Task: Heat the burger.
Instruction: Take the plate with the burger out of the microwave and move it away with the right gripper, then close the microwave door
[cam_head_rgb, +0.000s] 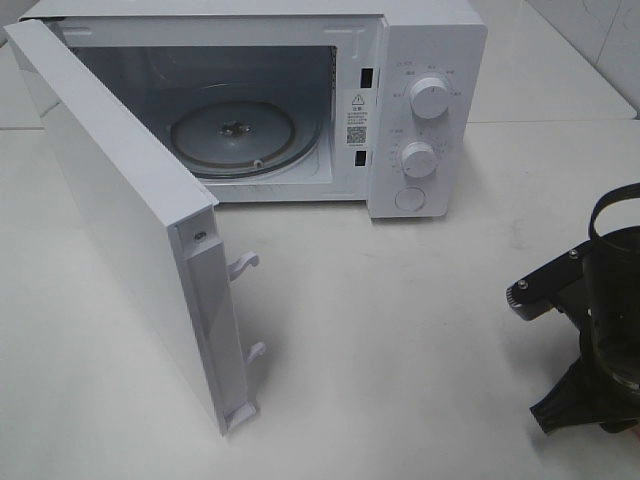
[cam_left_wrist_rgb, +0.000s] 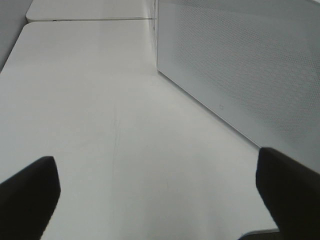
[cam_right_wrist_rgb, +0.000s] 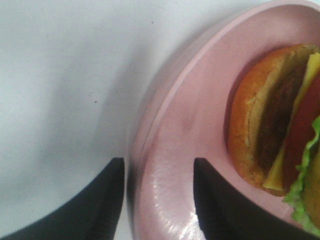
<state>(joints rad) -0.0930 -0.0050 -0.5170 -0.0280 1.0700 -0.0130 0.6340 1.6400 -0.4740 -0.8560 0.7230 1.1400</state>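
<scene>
Right end effector (cam_right_wrist_rgb: 159, 200): fingers straddle the rim of the pink plate (cam_right_wrist_rgb: 200, 115), one finger outside the rim over the worktop (cam_right_wrist_rgb: 60, 75), one inside on the plate surface. Open around the plate rim, not yet clamped, as far as the right wrist view shows. Burger (cam_right_wrist_rgb: 280, 130) sits on that plate, just beyond the inner finger; bun, dark patty, yellow cheese, red layer and green lettuce visible from the side.

In the high view the right arm (cam_head_rgb: 590, 320) is at the right edge, near side of the worktop (cam_head_rgb: 400, 350); plate and burger are not visible there, the arm covers that spot.

Left end effector (cam_left_wrist_rgb: 157, 200): released, the two dark fingertips (cam_left_wrist_rgb: 30, 195) well apart, nothing between them, only bare worktop below. Microwave door (cam_left_wrist_rgb: 240, 70) stands just to one side of it, perforated face toward the camera.

Microwave (cam_head_rgb: 300, 100) at the far centre of the worktop, door (cam_head_rgb: 120, 220) swung fully open toward the near left. Glass turntable (cam_head_rgb: 245, 135) inside carries nothing. Two dials (cam_head_rgb: 430, 97) and a round button on the right panel.
</scene>
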